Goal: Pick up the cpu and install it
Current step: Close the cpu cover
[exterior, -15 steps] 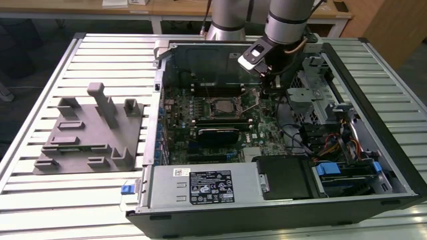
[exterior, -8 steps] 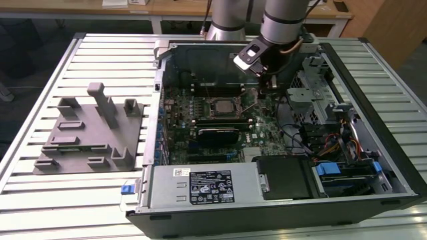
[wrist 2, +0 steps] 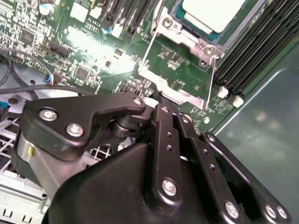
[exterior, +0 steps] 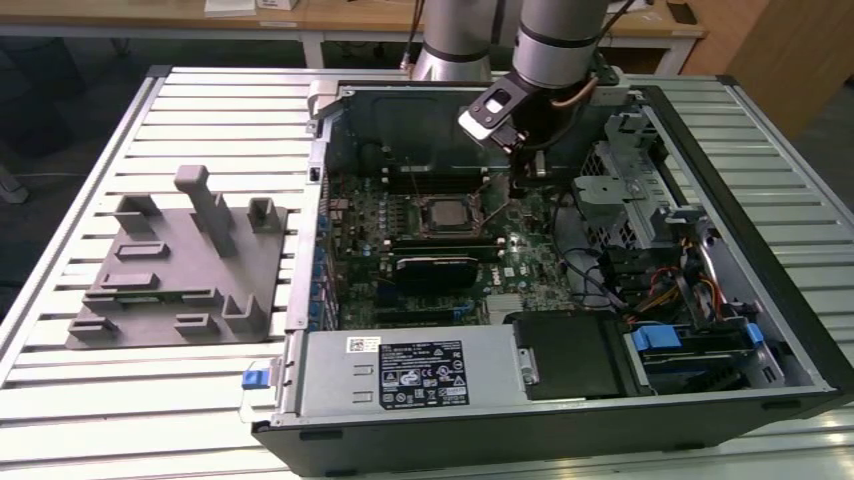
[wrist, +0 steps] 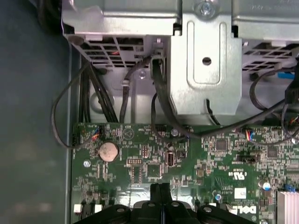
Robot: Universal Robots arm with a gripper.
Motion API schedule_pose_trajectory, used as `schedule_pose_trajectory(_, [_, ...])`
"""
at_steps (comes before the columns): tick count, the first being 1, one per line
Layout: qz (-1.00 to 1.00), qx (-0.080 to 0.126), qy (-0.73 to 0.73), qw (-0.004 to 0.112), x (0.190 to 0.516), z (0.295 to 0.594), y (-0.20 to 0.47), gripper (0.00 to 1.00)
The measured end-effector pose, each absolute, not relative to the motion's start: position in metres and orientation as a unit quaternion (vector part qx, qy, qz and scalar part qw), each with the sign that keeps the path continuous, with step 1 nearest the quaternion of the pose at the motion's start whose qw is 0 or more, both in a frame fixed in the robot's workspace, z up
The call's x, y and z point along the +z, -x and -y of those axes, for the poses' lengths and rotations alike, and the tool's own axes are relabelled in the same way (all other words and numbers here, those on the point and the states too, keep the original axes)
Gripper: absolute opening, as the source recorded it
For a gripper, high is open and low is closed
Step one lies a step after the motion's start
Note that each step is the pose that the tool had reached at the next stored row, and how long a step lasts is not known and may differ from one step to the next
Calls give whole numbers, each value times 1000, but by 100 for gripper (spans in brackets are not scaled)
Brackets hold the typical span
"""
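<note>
Fingers (wrist: 156, 196) pressed together over bare motherboard (wrist 2: 93, 51), just beside socket frame (wrist 2: 163, 28), cpu (wrist 2: 215, 14) lying inside it

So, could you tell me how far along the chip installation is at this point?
Done, it seems: the chip already lies in the socket, in the second wrist view. In hand: nothing; the tool is shut and empty, low over the board beside the socket. Left: perhaps latching the socket; I cannot tell whether it is clamped.

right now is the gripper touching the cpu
Apart. The second wrist view shows a stretch of green motherboard between the gripper and the cpu.
</note>
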State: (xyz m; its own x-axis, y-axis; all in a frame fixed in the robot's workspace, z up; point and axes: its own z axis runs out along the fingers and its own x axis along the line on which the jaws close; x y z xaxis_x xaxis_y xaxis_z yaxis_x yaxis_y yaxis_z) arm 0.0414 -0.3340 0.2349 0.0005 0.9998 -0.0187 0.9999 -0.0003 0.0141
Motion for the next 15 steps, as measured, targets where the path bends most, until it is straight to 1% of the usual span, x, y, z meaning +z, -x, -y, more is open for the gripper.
schedule_pose_trajectory(15, [-707, -2, -707, 12, 235, 334, -9, 11])
